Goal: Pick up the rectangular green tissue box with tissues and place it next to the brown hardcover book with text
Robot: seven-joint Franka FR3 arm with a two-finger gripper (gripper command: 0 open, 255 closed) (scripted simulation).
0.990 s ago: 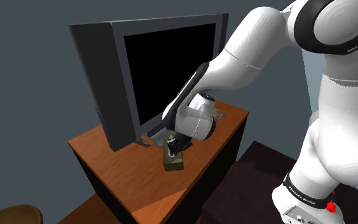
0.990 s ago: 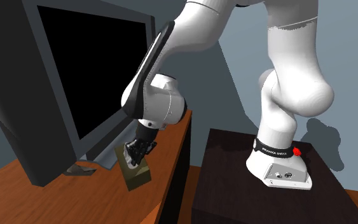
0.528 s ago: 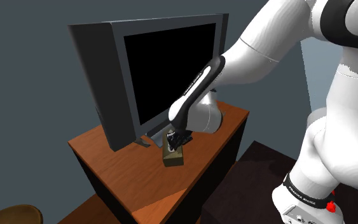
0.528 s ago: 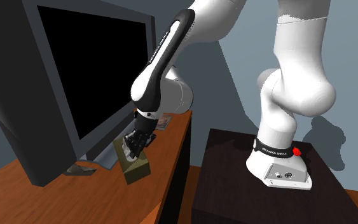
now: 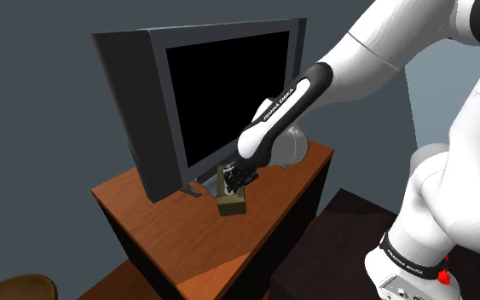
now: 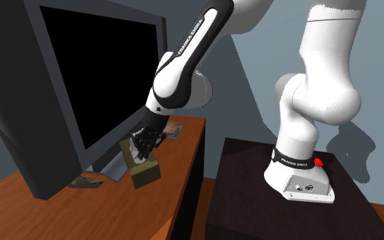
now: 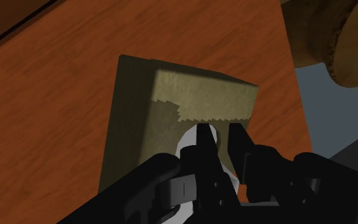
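An olive-green tissue box [image 5: 230, 202] [image 6: 144, 170] [image 7: 171, 102] stands by the foot of the TV on the brown wooden table [image 5: 170, 226] [image 6: 61, 211]. My black gripper [image 5: 234, 177] [image 6: 142, 145] [image 7: 217, 130] comes down on the box's top. Its fingers are shut on the box around the white tissue [image 7: 187, 142] poking out of the opening. I cannot tell whether the box rests on the wood or hangs just above it. The brown book [image 6: 172, 129] lies flat at the table's far end, behind the arm's wrist.
A big dark TV [image 5: 204, 94] [image 6: 81, 82] stands close behind the box, its foot [image 6: 88, 181] just beside it. The table's edge [image 6: 196, 177] drops off toward my dark stand [image 6: 279, 211]. A round brown wooden thing [image 5: 12, 285] [image 7: 336, 38] sits off the table.
The gripper has carried the tissue box a little up and along the table toward the TV and the book. The forearm has stretched out and risen.
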